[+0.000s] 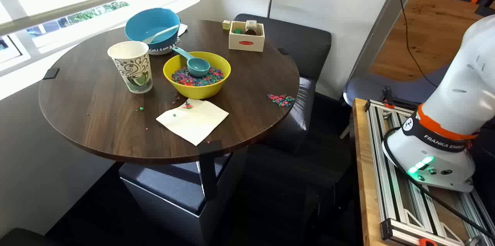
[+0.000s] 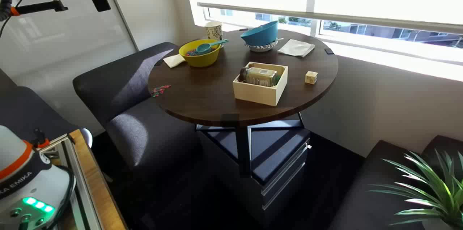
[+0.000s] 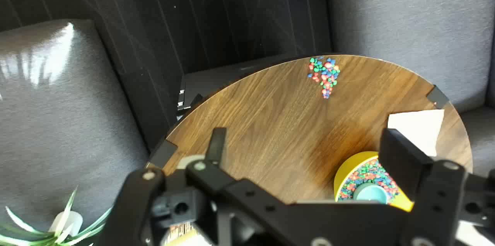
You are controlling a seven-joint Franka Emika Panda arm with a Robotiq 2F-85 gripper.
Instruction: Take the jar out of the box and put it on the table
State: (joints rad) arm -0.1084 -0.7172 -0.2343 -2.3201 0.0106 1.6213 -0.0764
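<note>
The cream-white box (image 1: 246,41) with a red mark stands on the round dark brown table (image 1: 255,83); the box also shows in an exterior view (image 2: 256,93). The jar (image 2: 259,77), with a dark lid and a pale label, lies on its side in the box; its end also shows in an exterior view (image 1: 251,26). My gripper (image 3: 304,134) is open and empty, well above the table (image 3: 278,122) in the wrist view. There the box and jar are mostly hidden behind the gripper's left side; only blurred bits show at the lower left.
A yellow bowl (image 1: 197,90) holds colourful bits and a teal scoop (image 1: 198,67). A paper cup (image 1: 133,69), tilted blue bowl (image 1: 152,25) and paper napkin (image 1: 193,121) are on the table. A small wooden block (image 2: 311,77) sits near the box. Loose bits (image 1: 281,100) lie near the edge.
</note>
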